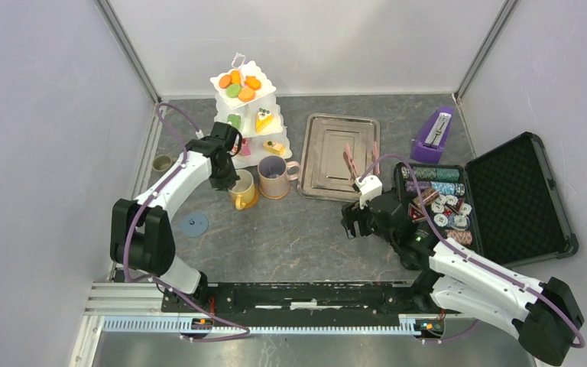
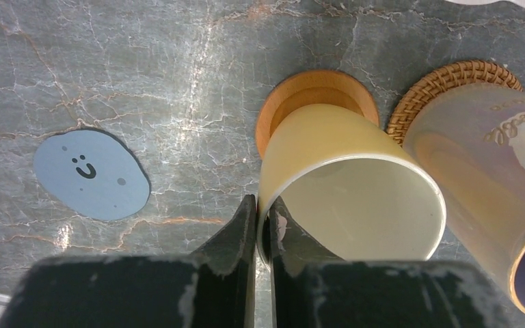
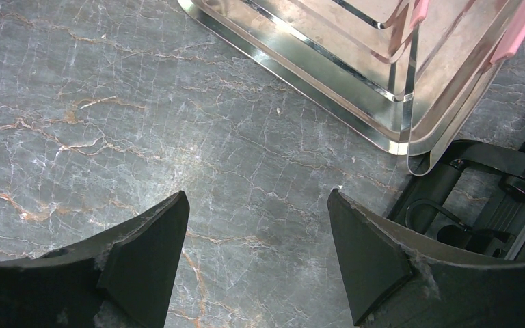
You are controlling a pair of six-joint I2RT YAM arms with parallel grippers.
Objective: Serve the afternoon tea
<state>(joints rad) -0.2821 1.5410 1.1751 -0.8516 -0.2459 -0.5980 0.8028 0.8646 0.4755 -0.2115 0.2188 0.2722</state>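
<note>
Left hand (image 2: 261, 205) nearly closed, apparently pinching yellow mug (image 2: 328, 137) rim; mug on wooden coaster (image 2: 294, 89), beige-lilac mug (image 2: 478, 157) just beside. Right hand (image 3: 256, 198) part open, empty, near steel tray (image 3: 301, 77).

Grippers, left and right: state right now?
Left gripper: closed on the rim of the yellow mug.
Right gripper: open, holding nothing.
</note>
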